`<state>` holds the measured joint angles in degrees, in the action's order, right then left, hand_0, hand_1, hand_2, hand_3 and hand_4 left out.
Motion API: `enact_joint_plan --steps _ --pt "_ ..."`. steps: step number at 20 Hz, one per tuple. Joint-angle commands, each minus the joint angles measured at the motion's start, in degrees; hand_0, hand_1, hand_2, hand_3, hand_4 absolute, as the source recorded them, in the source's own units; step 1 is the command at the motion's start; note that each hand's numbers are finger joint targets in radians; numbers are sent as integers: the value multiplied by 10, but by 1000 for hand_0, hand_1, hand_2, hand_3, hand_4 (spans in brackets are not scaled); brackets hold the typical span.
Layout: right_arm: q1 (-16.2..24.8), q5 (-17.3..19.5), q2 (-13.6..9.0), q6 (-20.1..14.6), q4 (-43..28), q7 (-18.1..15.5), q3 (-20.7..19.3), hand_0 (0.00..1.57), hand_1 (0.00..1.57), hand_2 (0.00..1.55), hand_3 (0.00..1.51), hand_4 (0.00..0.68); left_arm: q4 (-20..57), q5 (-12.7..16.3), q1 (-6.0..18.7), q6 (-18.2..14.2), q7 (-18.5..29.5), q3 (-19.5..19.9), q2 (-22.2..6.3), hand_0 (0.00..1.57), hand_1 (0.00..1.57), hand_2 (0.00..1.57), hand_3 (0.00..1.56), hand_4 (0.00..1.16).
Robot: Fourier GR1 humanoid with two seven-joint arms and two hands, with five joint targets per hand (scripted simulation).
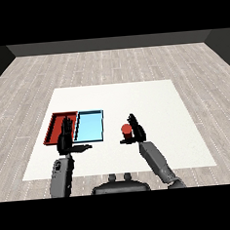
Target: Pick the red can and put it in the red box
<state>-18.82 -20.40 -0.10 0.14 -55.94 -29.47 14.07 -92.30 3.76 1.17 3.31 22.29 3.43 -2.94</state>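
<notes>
Your right hand [135,131] is at the red can [126,130], fingers straight beside it, not wrapped. Your left hand [66,138] hovers fingers extended over the red tray [51,129], beside the light blue tray [90,126].

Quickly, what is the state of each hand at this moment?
Left hand: open, holds nothing, over the red tray.
Right hand: beside the red can; whether it grips cannot be told.

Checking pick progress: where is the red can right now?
In the head view the red can stands on the white table, right of the light blue tray, right beside the right hand, whose fingers look open.
</notes>
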Motion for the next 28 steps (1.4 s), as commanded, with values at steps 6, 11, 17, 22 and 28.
enact_joint_plan --steps 6,11,17,22,28 --pt "-24 26 1 -54 22 44 -9 0 0 0 0 0 71 -13 29 -5 40 3 8 0 0 0 0 0" --pt "-84 33 1 -141 56 91 -19 1571 1571 1528 1478 591 13 -18 -7 -11 22 -3 5 0 0 0 0 0" --pt "-63 54 1 -140 87 82 -17 1571 1571 1486 1433 568 -29 -12 -39 1 5 -10 0 0 0 0 0 0" --pt "-8 73 -5 -170 -16 137 6 1571 1571 1488 1433 575 6 3 23 -5 -16 9 -4 0 0 0 0 0" --pt "14 80 1 -160 -15 110 1 1571 1571 1486 1427 582 43 -19 27 -6 28 2 -1 0 0 0 0 0"
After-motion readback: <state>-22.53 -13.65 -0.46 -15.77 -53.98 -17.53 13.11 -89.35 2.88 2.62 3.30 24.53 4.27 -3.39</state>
